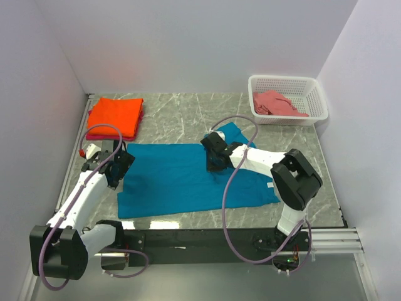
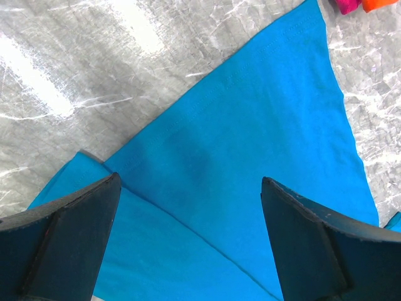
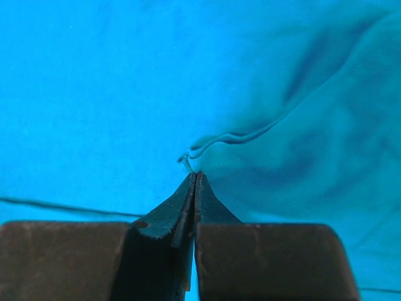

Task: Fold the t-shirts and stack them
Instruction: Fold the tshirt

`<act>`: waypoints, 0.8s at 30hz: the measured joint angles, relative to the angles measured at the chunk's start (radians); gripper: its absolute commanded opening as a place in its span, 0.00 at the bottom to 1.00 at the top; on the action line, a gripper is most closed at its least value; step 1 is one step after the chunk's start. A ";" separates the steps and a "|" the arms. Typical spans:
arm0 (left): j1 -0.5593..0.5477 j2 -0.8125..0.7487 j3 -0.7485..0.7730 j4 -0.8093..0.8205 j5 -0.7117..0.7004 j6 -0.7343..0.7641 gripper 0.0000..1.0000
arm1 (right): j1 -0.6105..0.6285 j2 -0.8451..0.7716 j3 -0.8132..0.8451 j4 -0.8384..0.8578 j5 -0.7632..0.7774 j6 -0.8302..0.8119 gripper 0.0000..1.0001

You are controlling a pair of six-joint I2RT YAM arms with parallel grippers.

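The teal-blue t-shirt lies spread flat on the marble table. My left gripper hovers over its left edge, jaws wide open and empty; the left wrist view shows the shirt with a sleeve seam between my fingers. My right gripper is at the shirt's middle, shut on a hemmed corner of the cloth, pinched at the tips. The orange t-shirt lies folded on the magenta one at the back left. The salmon-pink t-shirt lies in the basket.
A white lattice basket stands at the back right corner. White walls close the table on the left, back and right. The orange and magenta stack shows at the top right corner of the left wrist view.
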 measured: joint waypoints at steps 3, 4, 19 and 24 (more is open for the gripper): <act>0.000 0.000 0.000 0.000 -0.001 0.000 1.00 | 0.000 0.015 0.003 0.015 -0.033 -0.014 0.17; 0.000 0.002 0.000 0.001 -0.001 0.000 0.99 | 0.000 0.019 0.010 0.013 -0.039 -0.019 0.25; 0.002 0.388 0.234 0.163 -0.009 0.071 0.89 | -0.056 -0.131 0.064 0.002 -0.030 -0.053 0.79; 0.002 0.553 0.341 0.203 -0.010 0.107 0.76 | -0.089 -0.275 -0.004 0.005 0.021 -0.045 0.79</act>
